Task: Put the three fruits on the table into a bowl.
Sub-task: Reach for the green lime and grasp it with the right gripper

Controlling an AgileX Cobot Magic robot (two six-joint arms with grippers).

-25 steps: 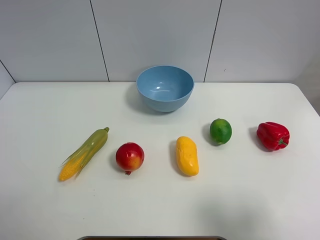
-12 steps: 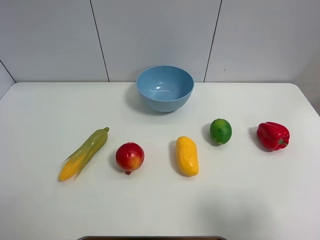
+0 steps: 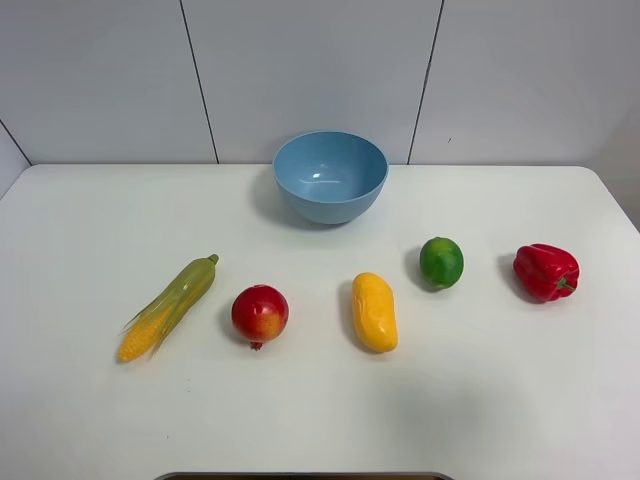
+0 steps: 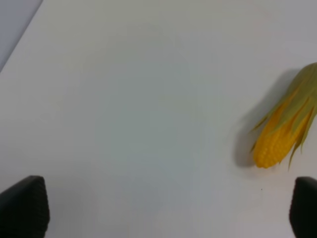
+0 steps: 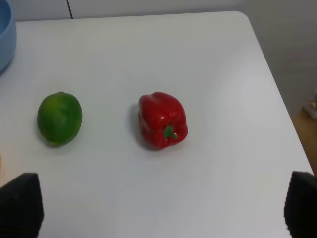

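White tabletop (image 3: 80, 220) with rounded corners runs back to a pale panelled wall (image 3: 300, 70), and neither arm reaches into the high view. The left gripper (image 4: 163, 208) hangs with its jaws spread fully wide and nothing between them. Ahead of it and off to one finger's side lies only the corn cob (image 4: 285, 134), with the red fruit (image 3: 260, 313) further along beyond the cob. The right gripper (image 5: 161, 206) is equally wide and empty. The bell pepper (image 5: 162, 120) sits almost dead ahead of it, and the lime (image 5: 59, 119) lies ahead on the side nearer the bowl (image 3: 330, 205). The mango (image 3: 374, 311) is further that way again, between the two tools. The bowl, well beyond both grippers, holds nothing, so all three fruits are yet to be moved. The chief risk, as I judge it, is that each tool is best lined up on a wrong item, cob or pepper. A one-sided touch could also set the lime or red fruit rolling, and a fruit dropped on the rim might shove the bowl. No brand, label or writing is readable anywhere.
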